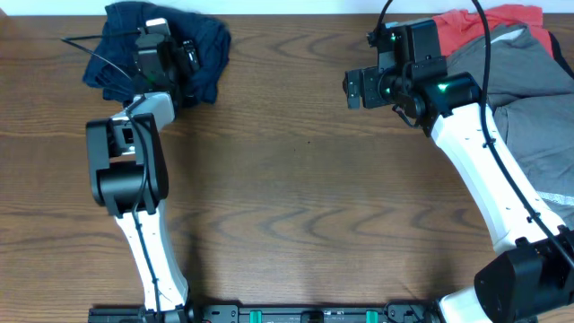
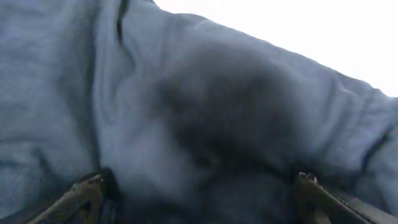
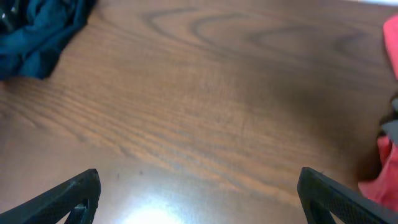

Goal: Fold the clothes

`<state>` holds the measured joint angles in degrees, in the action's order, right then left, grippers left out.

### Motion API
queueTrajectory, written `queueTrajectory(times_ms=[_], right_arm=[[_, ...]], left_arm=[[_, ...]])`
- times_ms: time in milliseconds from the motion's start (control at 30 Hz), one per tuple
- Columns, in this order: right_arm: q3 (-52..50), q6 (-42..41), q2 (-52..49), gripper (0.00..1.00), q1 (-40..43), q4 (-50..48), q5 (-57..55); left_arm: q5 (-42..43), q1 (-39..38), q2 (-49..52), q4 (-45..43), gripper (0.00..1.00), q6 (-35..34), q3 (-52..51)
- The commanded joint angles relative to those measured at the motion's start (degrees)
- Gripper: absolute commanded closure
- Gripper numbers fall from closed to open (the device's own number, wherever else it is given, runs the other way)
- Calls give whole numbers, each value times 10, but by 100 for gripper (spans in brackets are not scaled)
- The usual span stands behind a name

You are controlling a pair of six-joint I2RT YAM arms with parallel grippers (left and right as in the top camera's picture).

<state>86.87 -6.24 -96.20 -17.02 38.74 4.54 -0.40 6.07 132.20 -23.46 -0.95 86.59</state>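
Navy shorts (image 1: 206, 40), crumpled at the far left of the table (image 1: 296, 179), no clear long axis, lying directly beneath the left gripper (image 2: 199, 193), its jaws wide and empty; right gripper (image 3: 199, 193) likewise wide, empty, well apart.

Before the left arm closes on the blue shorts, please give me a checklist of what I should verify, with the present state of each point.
1. Jaws of the left gripper open: ok.
2. Fabric of the navy shorts between the left jaws: ok, it fills the left wrist view.
3. Which part lies there, hem or waistband: cannot tell.
4. Shorts lying flat: not ok, crumpled heap.
5. The right gripper open and empty, over bare table: ok.
6. The grey garment and red garment apart from the shorts: ok.
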Motion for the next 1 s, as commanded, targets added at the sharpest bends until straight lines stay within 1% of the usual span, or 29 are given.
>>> queueTrajectory(times_ms=[0, 133, 233, 367, 467, 700, 867, 967], right_arm=[[3, 62, -1, 1, 1, -20, 3], [33, 103, 22, 1, 3, -24, -3], [93, 112, 68, 1, 5, 9, -25], [162, 112, 139, 1, 7, 47, -62], [183, 112, 206, 1, 8, 41, -104], [183, 112, 343, 1, 8, 44, -103], [183, 112, 420, 1, 8, 44, -103], [183, 115, 458, 1, 8, 49, -107]], left_arm=[[-2, 2, -97, 21, 2, 14, -1], [-2, 1, -224, 85, 2, 13, -1], [-2, 1, -325, 149, 2, 13, -1], [-2, 1, -405, 159, 2, 13, -1], [-2, 1, -454, 159, 2, 13, -1], [-2, 1, -511, 159, 2, 13, -1], [-2, 1, -513, 162, 2, 13, -1], [-2, 1, -512, 186, 2, 13, -1]])
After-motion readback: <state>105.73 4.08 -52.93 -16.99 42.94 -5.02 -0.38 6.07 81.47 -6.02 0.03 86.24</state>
